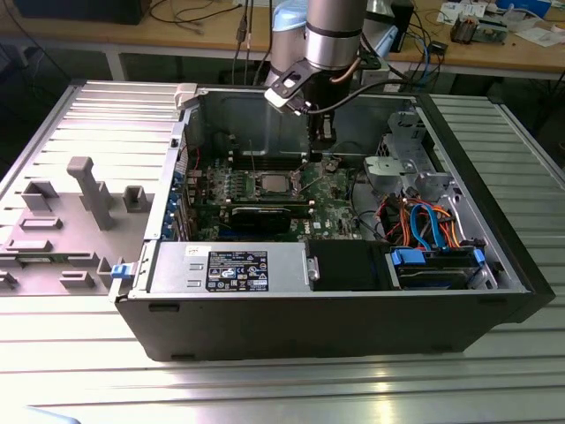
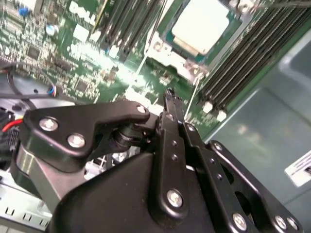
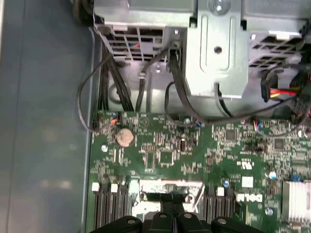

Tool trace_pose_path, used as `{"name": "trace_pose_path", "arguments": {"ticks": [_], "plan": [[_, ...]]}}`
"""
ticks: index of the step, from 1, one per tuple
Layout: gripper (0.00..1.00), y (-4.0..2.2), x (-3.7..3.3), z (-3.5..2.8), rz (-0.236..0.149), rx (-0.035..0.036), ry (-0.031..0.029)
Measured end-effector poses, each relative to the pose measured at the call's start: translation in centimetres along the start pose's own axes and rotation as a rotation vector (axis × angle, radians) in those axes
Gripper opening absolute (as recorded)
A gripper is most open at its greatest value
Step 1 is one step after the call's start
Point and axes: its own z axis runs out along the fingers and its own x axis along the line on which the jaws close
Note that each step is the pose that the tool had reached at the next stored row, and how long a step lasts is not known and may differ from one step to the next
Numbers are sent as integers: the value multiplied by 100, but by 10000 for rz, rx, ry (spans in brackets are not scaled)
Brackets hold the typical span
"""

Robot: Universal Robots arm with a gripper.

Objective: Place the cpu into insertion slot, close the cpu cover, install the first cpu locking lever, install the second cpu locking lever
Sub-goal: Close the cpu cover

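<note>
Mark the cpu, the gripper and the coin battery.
cpu [image 2: 200, 26]: second wrist view, middle of its silver top.
gripper [image 2: 169, 94]: second wrist view, tip of its closed fingers.
coin battery [image 3: 125, 137]: first wrist view, centre of its round face.

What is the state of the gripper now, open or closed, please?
Gripper: closed, nothing between its fingers, poised over the board near the cpu.

There is one black open-sided metal computer case [image 1: 309, 331], one green rectangular motherboard [image 3: 165, 145], one square silver-grey metal cpu [image 2: 200, 24], one round silver coin battery [image 3: 125, 137], one grey box-shaped power supply with a black label [image 1: 177, 265], one silvery finned heat sink [image 3: 296, 194] and one black metal gripper [image 2: 168, 95].
</note>
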Motion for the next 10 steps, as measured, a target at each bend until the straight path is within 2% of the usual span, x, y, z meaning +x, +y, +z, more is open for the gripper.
{"name": "trace_pose_path", "arguments": {"ticks": [6, 9, 10], "plan": [[11, 160, 14, 10, 1, 0, -9], [11, 249, 31, 35, -1, 1, -16], [11, 262, 34, 40, -1, 2, -18]]}}
